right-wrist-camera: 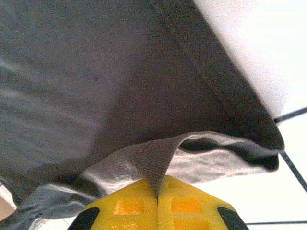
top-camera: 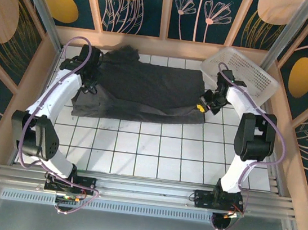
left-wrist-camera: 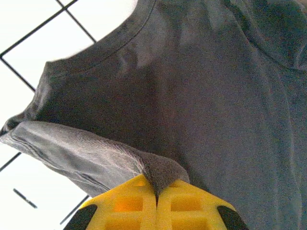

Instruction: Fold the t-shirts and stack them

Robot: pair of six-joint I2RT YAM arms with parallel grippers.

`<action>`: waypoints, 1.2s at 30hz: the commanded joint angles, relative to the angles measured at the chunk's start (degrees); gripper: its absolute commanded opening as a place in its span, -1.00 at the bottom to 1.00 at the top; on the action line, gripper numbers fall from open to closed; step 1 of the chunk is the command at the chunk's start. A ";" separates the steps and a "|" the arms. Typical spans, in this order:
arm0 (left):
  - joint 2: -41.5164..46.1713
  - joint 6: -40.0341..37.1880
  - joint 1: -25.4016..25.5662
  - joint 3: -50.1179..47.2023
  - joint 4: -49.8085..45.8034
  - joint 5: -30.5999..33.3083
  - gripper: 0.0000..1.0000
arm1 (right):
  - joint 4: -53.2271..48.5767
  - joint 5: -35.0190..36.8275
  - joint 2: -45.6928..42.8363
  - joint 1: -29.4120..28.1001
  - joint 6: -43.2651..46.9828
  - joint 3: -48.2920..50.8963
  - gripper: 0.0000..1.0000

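Left hand [top-camera: 88, 85]: clenched on a pinch of the t-shirt [top-camera: 146, 88], at the garment's left edge. In the wrist view its yellow fingers [left-wrist-camera: 129, 203] are pressed together with a fold of cloth nipped between them, and the collar curve lies just ahead of the hand.

The t-shirt is stretched out, mostly flat, on the tiled tabletop [top-camera: 137, 152] between the two hands. A paler layer shows along the side nearer the arm bases. It may be a fold-over; can't tell.

Right hand [top-camera: 203, 106]: also clenched, grasping the shirt's right edge near a hem, with cloth tented up into it. The white basket [top-camera: 244, 76] sits just beyond and to the right of this hand.

Progress, my read: early. No folded rectangle or stack is in view. At most one fold is under way, so the remaining folds and all the stacking are left.
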State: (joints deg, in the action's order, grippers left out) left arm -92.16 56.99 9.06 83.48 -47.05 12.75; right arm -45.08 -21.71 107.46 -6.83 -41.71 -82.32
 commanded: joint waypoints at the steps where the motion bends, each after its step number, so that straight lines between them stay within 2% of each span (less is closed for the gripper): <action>1: -2.08 -3.75 -1.03 3.06 2.71 3.05 -1.00 | -0.01 4.20 1.35 0.15 -2.85 -2.40 -1.00; 14: -7.45 -8.56 -2.70 5.47 5.32 7.02 -1.00 | 0.56 9.04 2.14 0.47 -6.89 -2.14 -1.00; 26: -11.86 -8.56 -2.91 7.08 6.61 8.61 -1.00 | 1.36 8.68 6.97 0.47 -5.22 -6.93 -1.00; 27: -12.37 -8.88 -2.99 7.34 7.52 8.57 -1.00 | 1.39 8.94 7.30 0.45 -4.97 -7.35 -0.90; 28: -12.84 -9.69 -3.06 7.65 9.20 8.08 -1.00 | 1.70 9.13 7.50 0.42 -4.58 -7.74 -0.70; 29: -13.32 -10.86 -3.17 7.94 10.77 7.29 -0.88 | 2.07 9.29 7.58 0.44 -4.10 -8.18 -0.54; 30: -14.16 -11.51 -3.31 9.06 11.21 7.11 -0.65 | 2.12 9.63 7.75 0.48 -3.47 -8.97 -0.34; 31: -15.40 -11.82 -3.51 10.73 10.34 7.17 -0.25 | 1.91 10.41 7.76 0.39 -2.49 -10.00 -0.17; 32: -16.64 -11.86 -3.85 12.50 8.43 7.40 -0.04 | 1.40 11.43 7.64 0.26 -1.61 -10.94 -0.07; 34: -18.23 -11.89 -4.64 16.20 4.60 7.43 0.15 | 0.77 13.83 6.36 0.03 0.45 -11.54 0.08; 36: -17.25 -11.89 -5.11 15.21 3.49 7.49 0.21 | 1.44 15.84 3.67 -0.18 2.35 -9.12 0.22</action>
State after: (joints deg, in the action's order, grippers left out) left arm -109.93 46.24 5.02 97.38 -40.10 19.57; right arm -42.83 -10.26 114.43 -6.83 -43.20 -91.98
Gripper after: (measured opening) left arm 0.595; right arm 0.586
